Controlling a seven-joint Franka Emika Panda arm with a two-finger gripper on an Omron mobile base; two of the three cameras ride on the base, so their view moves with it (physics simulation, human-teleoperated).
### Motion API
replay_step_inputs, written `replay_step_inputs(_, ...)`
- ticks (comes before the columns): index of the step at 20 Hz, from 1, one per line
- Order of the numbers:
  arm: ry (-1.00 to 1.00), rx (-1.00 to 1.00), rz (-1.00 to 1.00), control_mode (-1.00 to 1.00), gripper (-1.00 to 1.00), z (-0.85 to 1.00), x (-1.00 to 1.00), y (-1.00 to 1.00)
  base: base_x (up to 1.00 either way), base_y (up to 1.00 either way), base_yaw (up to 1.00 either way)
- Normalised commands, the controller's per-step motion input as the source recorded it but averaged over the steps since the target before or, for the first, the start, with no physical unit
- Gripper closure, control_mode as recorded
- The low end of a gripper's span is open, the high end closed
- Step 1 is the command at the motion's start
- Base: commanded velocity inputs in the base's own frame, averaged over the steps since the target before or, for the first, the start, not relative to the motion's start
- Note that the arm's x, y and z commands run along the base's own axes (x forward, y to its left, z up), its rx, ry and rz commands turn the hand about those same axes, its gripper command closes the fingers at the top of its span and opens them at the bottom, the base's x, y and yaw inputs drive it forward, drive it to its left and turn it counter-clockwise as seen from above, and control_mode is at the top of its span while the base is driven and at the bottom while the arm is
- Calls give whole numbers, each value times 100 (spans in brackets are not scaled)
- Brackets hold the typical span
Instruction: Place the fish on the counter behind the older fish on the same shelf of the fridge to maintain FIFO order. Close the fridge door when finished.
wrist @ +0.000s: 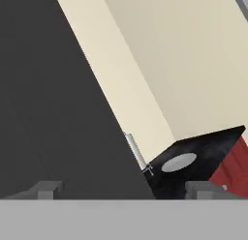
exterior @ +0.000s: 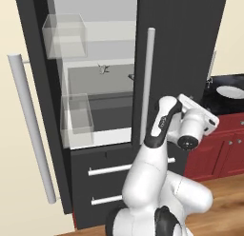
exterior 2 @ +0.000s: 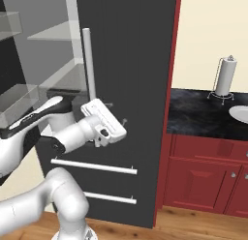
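Gripper [wrist: 123, 188] open and empty beside the fridge [exterior: 190, 49] closed right door; the spiky fish [exterior: 102, 68] lies on the fridge shelf [exterior: 90, 80], left of the older fish [exterior: 130, 77].

On the shelf [exterior: 95, 83] inside the fridge [exterior: 186, 49], the spiky fish [exterior: 102, 68] is too small to make out, and the older fish [exterior: 131, 77] is half hidden behind the closed door's edge.
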Motion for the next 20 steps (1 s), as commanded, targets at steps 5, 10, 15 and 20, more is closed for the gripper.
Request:
replay_step_inputs(5,7,-36,-9,-100,-100,100,-76,35,0,0,0)
replay_step_inputs(10,4,-50,-10,-100,-100,100,-74,50,0,0,0)
replay_step_inputs(15,0,-65,-13,-100,-100,89,-84,58,0,0,0)
replay_step_inputs(20,0,-69,-11,-100,-100,40,-82,90,0,0,0)
